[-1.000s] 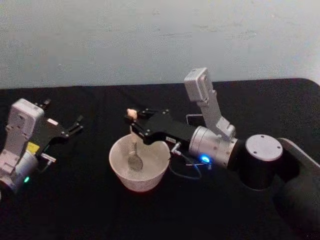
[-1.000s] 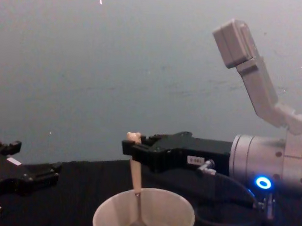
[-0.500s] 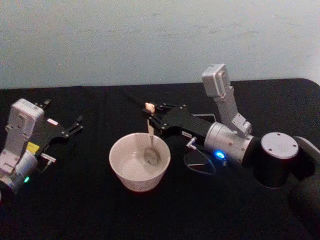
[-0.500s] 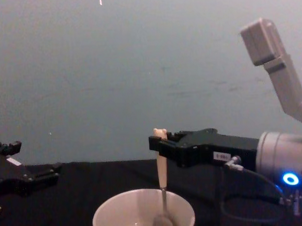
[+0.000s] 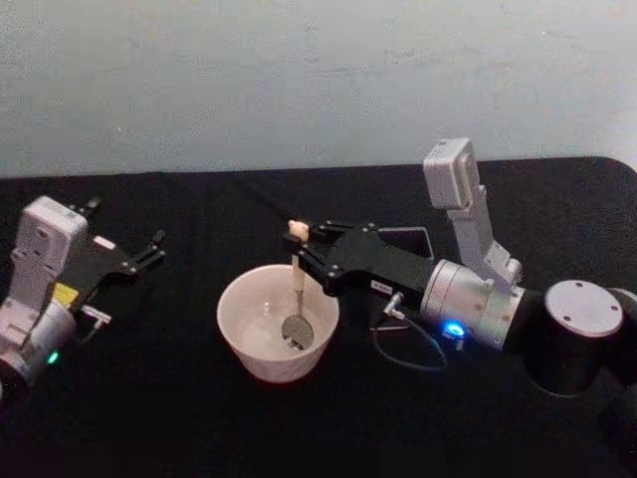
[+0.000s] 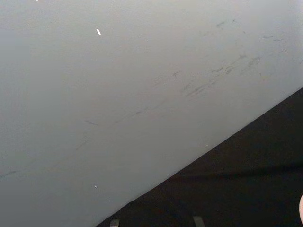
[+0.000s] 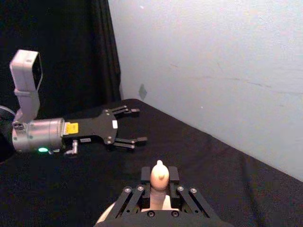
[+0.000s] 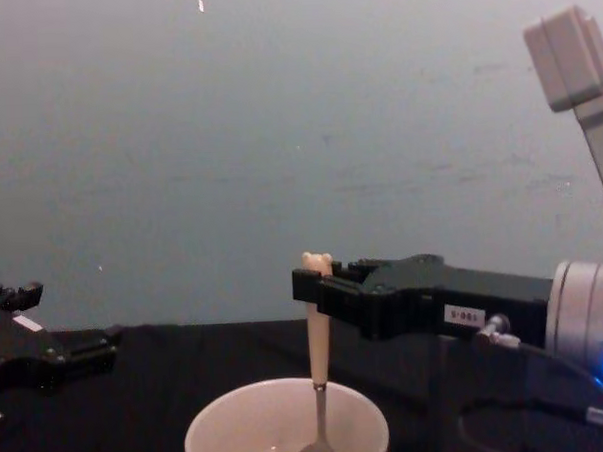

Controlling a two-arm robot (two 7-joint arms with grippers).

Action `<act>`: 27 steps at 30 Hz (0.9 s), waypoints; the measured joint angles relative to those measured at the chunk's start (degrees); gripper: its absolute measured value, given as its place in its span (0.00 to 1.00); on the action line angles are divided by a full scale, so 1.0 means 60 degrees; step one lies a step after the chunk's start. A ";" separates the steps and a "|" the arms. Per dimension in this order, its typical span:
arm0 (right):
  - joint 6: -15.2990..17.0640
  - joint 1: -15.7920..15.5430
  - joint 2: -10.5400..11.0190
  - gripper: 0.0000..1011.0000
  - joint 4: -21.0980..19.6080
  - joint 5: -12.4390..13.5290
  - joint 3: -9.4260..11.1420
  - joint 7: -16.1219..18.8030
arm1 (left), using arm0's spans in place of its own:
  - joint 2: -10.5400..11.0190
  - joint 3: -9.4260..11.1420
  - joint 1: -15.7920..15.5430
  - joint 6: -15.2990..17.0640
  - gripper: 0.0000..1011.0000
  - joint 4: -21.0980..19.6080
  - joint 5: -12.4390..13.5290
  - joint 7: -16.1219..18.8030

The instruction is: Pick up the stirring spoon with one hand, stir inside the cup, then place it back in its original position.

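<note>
Right gripper [image 5: 302,251] has its fingers [image 7: 173,174] clenched on the stirring spoon [image 5: 297,284], pinching the beige handle just under the bear head, which pokes up above the fingertips (clear in the right wrist view, head sitting between the two black pads). Below the fingers the spoon hangs close to upright, the handle running straight down and the thin neck passing under the rim line. The metal bowl is low inside the cup [image 5: 234,299], under the fingertips and towards the side of the cup nearest the gripper's body. Whether it touches the cup floor, can't tell. In the chest view it's the same: the right gripper's fingertips are level with the handle top and the cup mouth is directly beneath them.

The cup stands upright on the black table [image 5: 149,398]. Nothing else is seen in it.

The holder [image 5: 426,235] shows as a faint square outline back from the right fingertips, alongside the gripper's body on the wall [image 5: 299,80] side, partly hidden by the arm.

Left gripper [image 5: 157,247] is off at the far side of the cup from the right fingers and well apart from it, with its fingers spread and released, nothing between them, low over the table.
</note>
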 joint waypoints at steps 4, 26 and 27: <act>0.0022 -0.0001 -0.0062 0.21 -0.0013 0.0098 -0.0015 -0.0121 | 0.0000 0.0000 -0.0001 0.0000 0.99 0.0000 0.0000 0.0000; 0.0040 0.0067 -0.0144 0.21 0.0147 0.0347 0.0121 -0.0431 | 0.0000 0.0000 0.0000 0.0000 0.99 0.0000 0.0000 0.0000; 0.0039 0.0066 -0.0144 0.21 0.0143 0.0368 0.0140 -0.0436 | 0.0000 0.0000 0.0000 0.0000 0.99 0.0000 0.0000 0.0000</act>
